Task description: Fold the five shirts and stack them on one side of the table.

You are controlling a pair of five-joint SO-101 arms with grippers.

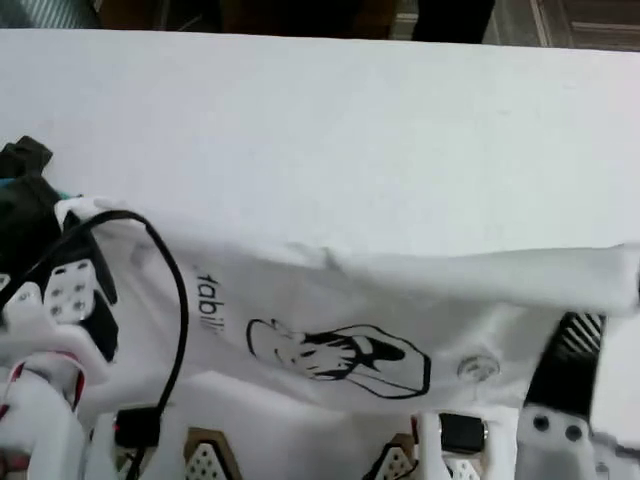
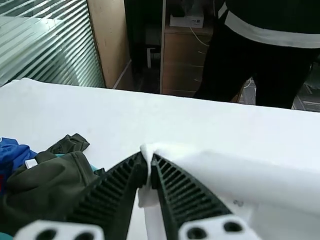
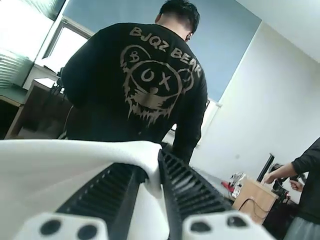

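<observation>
White cotton is sitting pinched in both my grippers. My left gripper [image 2: 149, 164] is clamping a bunched corner of the white shirt [image 2: 225, 175], its black ribbed fingers [image 2: 115, 185] pressing together with only the cloth between them. My right gripper [image 3: 152, 167] is doing the same at the other end, biting down on a folded edge of that shirt, which is draping over one finger.

Seen from above, the shirt [image 1: 330, 340] is stretched between my grippers above the near part of the table [image 1: 330, 130]. Its upper edge is doubled over into a long fold running from side to side. A black line drawing [image 1: 340, 355] (a cartoon figure, with some lettering beside it) is facing up. A black cable [image 1: 185, 300] from my left arm is looping over the shirt's left part.

Just beyond my left gripper, a heap of dark clothes [image 2: 45, 185] is lying crumpled at the left edge of the table, with a bit of blue cloth [image 2: 10, 155] peeking out next to it. Farther off, the white tabletop is stretching away to its far edge.
</observation>
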